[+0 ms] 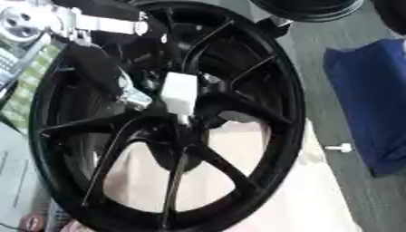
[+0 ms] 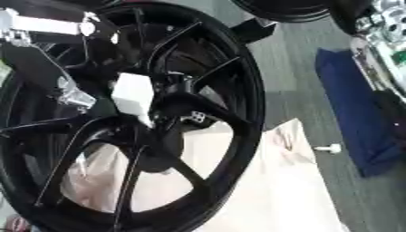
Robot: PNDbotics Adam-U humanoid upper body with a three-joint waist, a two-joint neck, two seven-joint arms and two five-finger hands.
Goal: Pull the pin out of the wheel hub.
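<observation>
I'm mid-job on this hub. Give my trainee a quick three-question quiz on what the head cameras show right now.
1. True or false: the wheel has silver spokes.
2. Which colour is the block that sits at the wheel's hub? A red, B white, C green.
3. Fill in: on the grey floor, a small white piece lies just left of the ____ cloth.

Key: 1 false, the spokes are black. 2 B. 3 blue.
</observation>
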